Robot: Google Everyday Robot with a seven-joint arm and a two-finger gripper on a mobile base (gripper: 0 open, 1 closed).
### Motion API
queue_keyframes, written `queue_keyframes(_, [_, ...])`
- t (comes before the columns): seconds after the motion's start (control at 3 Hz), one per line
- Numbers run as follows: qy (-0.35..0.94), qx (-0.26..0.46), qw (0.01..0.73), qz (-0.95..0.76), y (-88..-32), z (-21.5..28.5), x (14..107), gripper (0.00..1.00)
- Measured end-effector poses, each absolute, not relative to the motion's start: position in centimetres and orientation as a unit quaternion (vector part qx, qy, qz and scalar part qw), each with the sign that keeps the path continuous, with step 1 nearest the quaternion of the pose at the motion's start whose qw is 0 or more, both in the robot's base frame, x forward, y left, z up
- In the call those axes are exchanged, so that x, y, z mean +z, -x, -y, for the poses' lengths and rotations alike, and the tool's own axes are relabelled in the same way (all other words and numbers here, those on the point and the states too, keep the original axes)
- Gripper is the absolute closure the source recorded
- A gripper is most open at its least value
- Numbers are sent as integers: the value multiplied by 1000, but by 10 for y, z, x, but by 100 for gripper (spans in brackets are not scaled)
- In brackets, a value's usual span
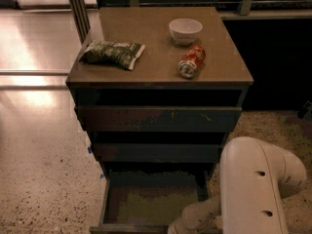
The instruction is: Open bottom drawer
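The bottom drawer [151, 204] of the small wooden cabinet stands pulled out, showing its shallow pale greyish-tan inside. Its dark front runs along the lower edge of the camera view. My white arm [258, 189] comes in from the lower right. My gripper [183, 224] is low at the drawer's front right corner, mostly cut off by the frame edge. The middle drawer front [156, 152] and the top drawer front [156, 118] are pushed in.
On the cabinet top [146, 28] lie a green snack bag [112, 53], a white bowl [185, 30] and a red can [191, 61] on its side. Speckled floor lies to the left, a dark wall to the right, and metal railing posts stand behind.
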State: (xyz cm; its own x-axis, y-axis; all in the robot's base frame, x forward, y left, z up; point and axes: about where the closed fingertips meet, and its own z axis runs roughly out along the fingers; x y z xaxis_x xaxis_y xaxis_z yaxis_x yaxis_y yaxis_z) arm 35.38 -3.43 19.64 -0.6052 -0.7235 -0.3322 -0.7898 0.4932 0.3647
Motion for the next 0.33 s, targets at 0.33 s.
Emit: queue_keyframes(0.33, [439, 246, 67, -861, -354, 34, 196, 0])
